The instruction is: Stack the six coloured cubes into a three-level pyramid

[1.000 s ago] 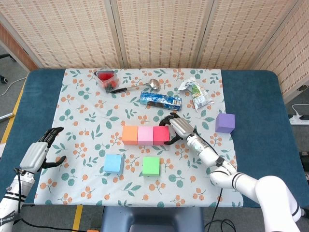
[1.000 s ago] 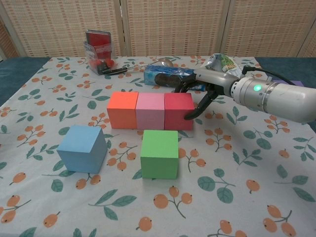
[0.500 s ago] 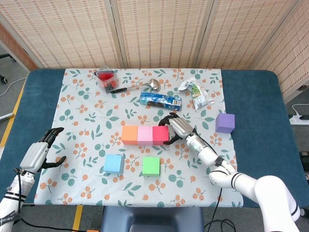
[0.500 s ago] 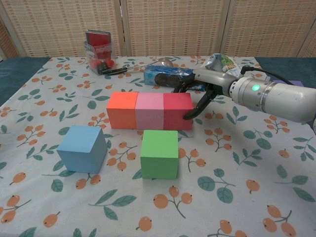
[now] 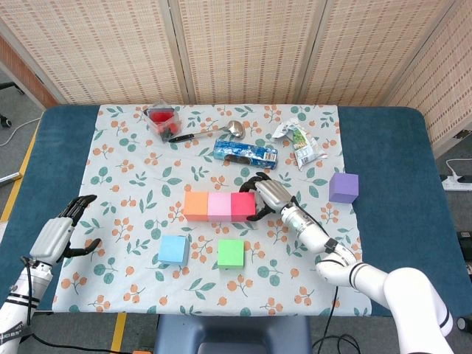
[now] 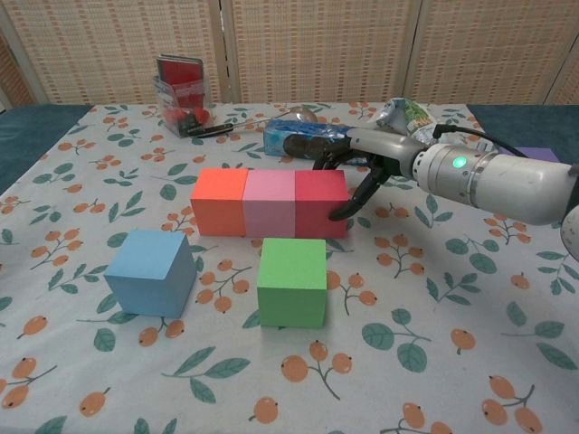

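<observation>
Right hand (image 6: 362, 176) curled against the red cube's (image 6: 320, 202) outer side, fingers apparently touching it, nothing gripped. Left hand (image 5: 60, 230) loosely spread off the cloth's near left, holding nothing. Nearest: blue cube (image 6: 151, 271) and green cube (image 6: 291, 281), apart. Behind them orange cube (image 6: 218, 201), pink cube (image 6: 269, 202), red in one touching row. Purple cube (image 5: 344, 186) sits well right (barely seen from the chest).

Lab-like test setup: floral-clothed table (image 5: 110, 158) before woven folding screens (image 5: 243, 48).
</observation>
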Motion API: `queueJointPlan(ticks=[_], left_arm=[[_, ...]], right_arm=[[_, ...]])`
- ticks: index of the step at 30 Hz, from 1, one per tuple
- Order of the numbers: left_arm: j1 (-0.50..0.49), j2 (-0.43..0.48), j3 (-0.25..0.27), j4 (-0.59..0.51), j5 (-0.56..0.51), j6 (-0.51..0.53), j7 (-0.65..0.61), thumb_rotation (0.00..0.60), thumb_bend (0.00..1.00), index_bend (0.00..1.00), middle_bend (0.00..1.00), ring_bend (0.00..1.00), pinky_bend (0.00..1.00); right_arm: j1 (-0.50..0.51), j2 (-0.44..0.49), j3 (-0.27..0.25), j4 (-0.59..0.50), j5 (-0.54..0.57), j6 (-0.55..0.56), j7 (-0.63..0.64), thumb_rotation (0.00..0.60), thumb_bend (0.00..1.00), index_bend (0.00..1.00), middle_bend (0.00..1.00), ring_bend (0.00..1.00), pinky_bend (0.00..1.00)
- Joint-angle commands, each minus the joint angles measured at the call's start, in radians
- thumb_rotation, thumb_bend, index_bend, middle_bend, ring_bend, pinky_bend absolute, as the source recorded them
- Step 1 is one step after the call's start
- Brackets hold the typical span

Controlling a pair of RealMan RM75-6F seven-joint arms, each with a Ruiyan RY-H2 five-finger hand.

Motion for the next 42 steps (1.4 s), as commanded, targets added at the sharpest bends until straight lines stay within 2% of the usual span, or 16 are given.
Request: queueJointPlan(ticks=[1, 6, 9, 11, 13, 21, 25, 28, 32, 36, 42], left_arm=[[0.0, -0.001, 0.0, 0.002, 0.0, 0.0, -0.002, 0.6, 0.31, 0.05, 0.06, 0.0, 0.21], [0.0, -0.004, -0.001, 0.007, 0.0, 0.001, -0.006, 0.6, 0.31, 0.05, 0.05, 0.0, 0.21], [0.001, -0.005, -0.001, 0.009, 0.001, 0.002, -0.009, 0.6, 0.31, 0.05, 0.05, 0.0, 0.21], [0.001, -0.006, 0.0, 0.01, 0.001, 0.002, -0.009, 0.6, 0.31, 0.05, 0.06, 0.0, 0.21], [0.0, -0.006, 0.0, 0.009, 0.003, 0.001, -0.009, 0.6, 0.31, 0.05, 0.05, 0.0, 0.2], [-0.002, 0.0, -0.004, -0.007, 0.002, 0.004, 0.004, 0.6, 0.31, 0.05, 0.05, 0.0, 0.18], [-0.002, 0.002, -0.004, -0.012, 0.002, 0.005, 0.008, 0.6, 0.31, 0.05, 0.05, 0.0, 0.18], [-0.004, 0.008, -0.007, -0.029, 0.005, 0.008, 0.024, 0.6, 0.31, 0.04, 0.05, 0.0, 0.18], [-0.006, 0.012, -0.009, -0.043, 0.001, 0.007, 0.037, 0.6, 0.31, 0.04, 0.06, 0.0, 0.18], [-0.008, 0.015, -0.01, -0.049, -0.006, 0.001, 0.045, 0.6, 0.31, 0.04, 0.05, 0.0, 0.18], [-0.011, 0.015, -0.012, -0.047, -0.019, -0.011, 0.049, 0.6, 0.31, 0.04, 0.06, 0.0, 0.18]], right_arm=[[0.002, -0.003, 0.0, 0.004, 0.0, -0.002, 0.0, 0.6, 0.03, 0.34, 0.39, 0.16, 0.02], [0.004, -0.002, -0.004, 0.001, -0.003, -0.006, -0.001, 0.6, 0.03, 0.28, 0.39, 0.14, 0.01], [0.004, 0.004, -0.007, -0.007, -0.004, -0.012, -0.001, 0.6, 0.03, 0.16, 0.36, 0.08, 0.0], [0.004, 0.009, -0.009, -0.013, -0.002, -0.018, -0.002, 0.6, 0.03, 0.05, 0.29, 0.03, 0.0], [0.005, 0.015, -0.01, -0.021, 0.003, -0.03, -0.008, 0.6, 0.03, 0.01, 0.24, 0.0, 0.0], [0.0, 0.069, -0.012, -0.092, 0.019, -0.06, -0.04, 0.6, 0.03, 0.0, 0.03, 0.0, 0.0], [-0.005, 0.09, -0.01, -0.117, 0.021, -0.055, -0.047, 0.6, 0.03, 0.0, 0.01, 0.0, 0.0], [-0.025, 0.189, -0.014, -0.198, 0.022, -0.039, -0.091, 0.6, 0.03, 0.0, 0.01, 0.0, 0.0], [-0.028, 0.237, -0.006, -0.237, 0.055, -0.062, -0.131, 0.6, 0.03, 0.0, 0.01, 0.0, 0.0], [-0.02, 0.237, 0.004, -0.221, 0.081, -0.084, -0.149, 0.6, 0.04, 0.0, 0.01, 0.0, 0.0], [0.013, 0.168, 0.021, -0.122, 0.088, -0.112, -0.141, 0.6, 0.04, 0.0, 0.01, 0.0, 0.0]])
